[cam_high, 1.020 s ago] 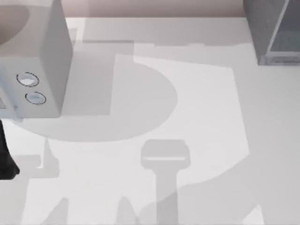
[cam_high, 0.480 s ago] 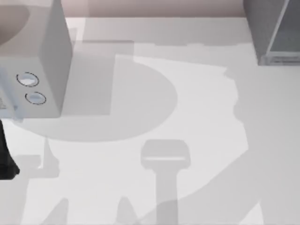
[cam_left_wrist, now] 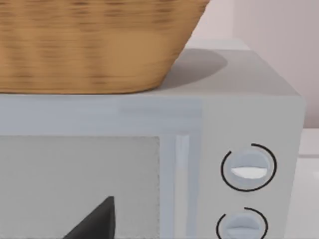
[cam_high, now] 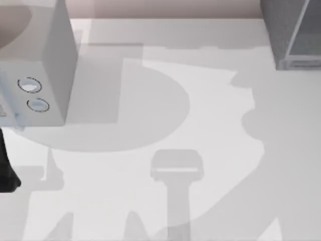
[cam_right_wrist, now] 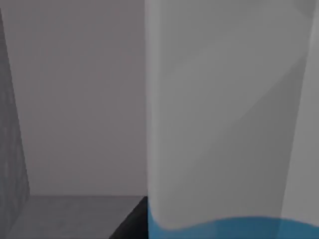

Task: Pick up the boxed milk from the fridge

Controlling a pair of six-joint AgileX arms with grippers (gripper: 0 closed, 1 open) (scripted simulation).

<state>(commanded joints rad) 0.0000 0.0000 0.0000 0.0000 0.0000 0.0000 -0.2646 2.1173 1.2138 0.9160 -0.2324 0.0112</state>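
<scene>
The milk carton sat right up against the right wrist camera, white top with a blue strip below, inside the grey fridge at the table's far right corner. Honestly couldn't tell either gripper's grip. The left arm sat parked by the microwave, which had a basket on top.

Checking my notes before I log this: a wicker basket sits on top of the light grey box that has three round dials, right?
Not quite. The box has two round dials, not three, as the left wrist view shows; the wicker basket does sit on top.
</scene>
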